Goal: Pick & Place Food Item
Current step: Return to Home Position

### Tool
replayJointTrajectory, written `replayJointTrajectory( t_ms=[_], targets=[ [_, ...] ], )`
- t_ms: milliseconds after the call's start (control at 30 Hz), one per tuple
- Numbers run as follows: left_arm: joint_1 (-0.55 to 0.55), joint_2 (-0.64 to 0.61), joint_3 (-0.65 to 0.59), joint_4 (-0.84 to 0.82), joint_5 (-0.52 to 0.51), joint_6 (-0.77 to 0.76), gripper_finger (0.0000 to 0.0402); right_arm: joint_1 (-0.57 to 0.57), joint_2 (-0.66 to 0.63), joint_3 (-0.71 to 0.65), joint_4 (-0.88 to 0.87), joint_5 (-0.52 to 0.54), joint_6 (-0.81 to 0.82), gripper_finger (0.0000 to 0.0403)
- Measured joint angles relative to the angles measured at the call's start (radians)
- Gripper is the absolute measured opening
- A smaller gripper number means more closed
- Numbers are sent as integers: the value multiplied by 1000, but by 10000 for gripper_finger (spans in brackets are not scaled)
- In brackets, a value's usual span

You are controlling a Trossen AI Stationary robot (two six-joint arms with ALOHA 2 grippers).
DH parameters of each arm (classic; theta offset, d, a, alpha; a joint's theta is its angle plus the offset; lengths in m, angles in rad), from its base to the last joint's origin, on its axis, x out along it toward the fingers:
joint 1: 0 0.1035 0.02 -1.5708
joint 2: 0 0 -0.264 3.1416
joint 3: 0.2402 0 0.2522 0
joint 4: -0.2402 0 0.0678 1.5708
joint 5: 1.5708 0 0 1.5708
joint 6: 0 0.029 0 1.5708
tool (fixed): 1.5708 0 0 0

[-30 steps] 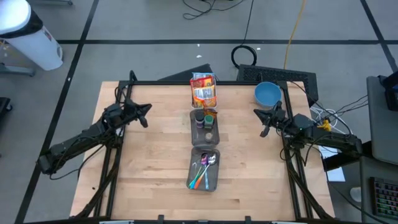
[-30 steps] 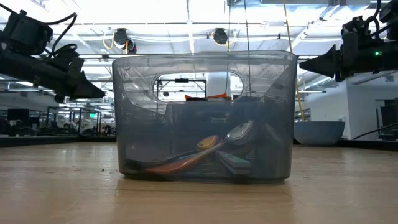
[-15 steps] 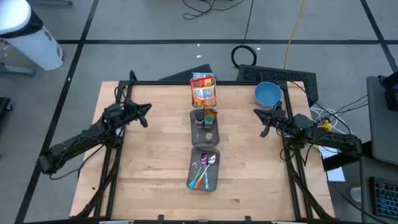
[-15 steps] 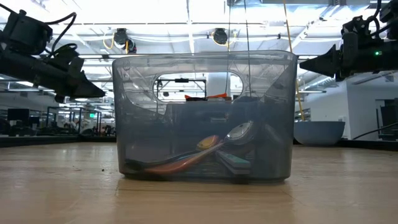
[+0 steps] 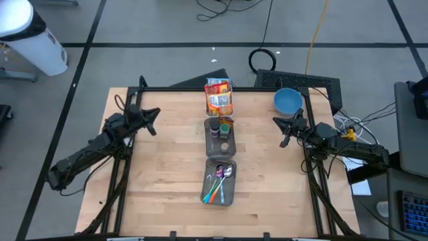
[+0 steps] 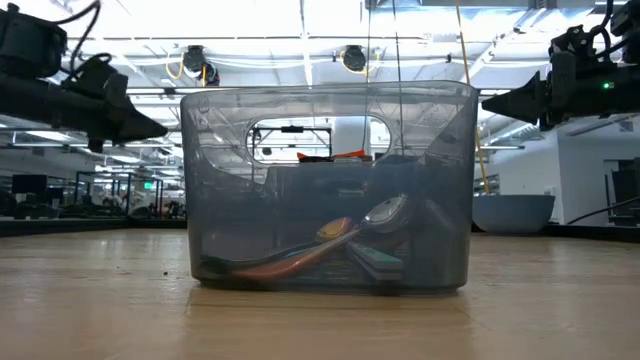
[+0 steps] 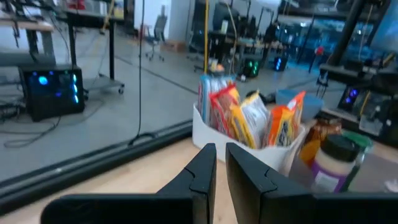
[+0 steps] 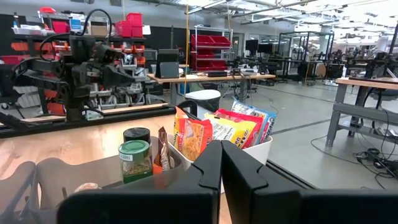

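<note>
Noodle packs (image 5: 219,97) in white bin (image 7: 239,152), left gripper (image 5: 153,120), right gripper (image 5: 283,131) well apart

Blue bowl (image 5: 287,101) — white bin (image 8: 259,155) (orange packs (image 8: 193,139)).

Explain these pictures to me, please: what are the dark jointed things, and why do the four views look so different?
The dark jointed things are two robot arms, each ending in a two-finger gripper. One picture looks straight down on the wooden table. One sits at table height, peering through the clear grey bin that holds spoons. The other two come from cameras on the arms' wrists, looking forward past their own fingers.

Three containers stand in a row down the table's middle. The white bin of noodle packs is farthest from the low camera, then comes a dark bin with seasoning bottles, and the spoon bin is nearest. A blue bowl sits near the far right corner.

The left gripper and right gripper hover on either side of the row, the left slightly open, the right shut, both holding nothing.
</note>
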Motion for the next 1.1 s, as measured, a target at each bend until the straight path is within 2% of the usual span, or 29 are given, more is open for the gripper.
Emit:
replayJointTrajectory(
  t_ms=[200,1100],
  targets=[
    [21,-58,0,10,0,0,42,0,0,0,0,0,0,0],
    [21,-58,1,23,-1,0,42,0,0,0,1,0,0,0]
  ],
)
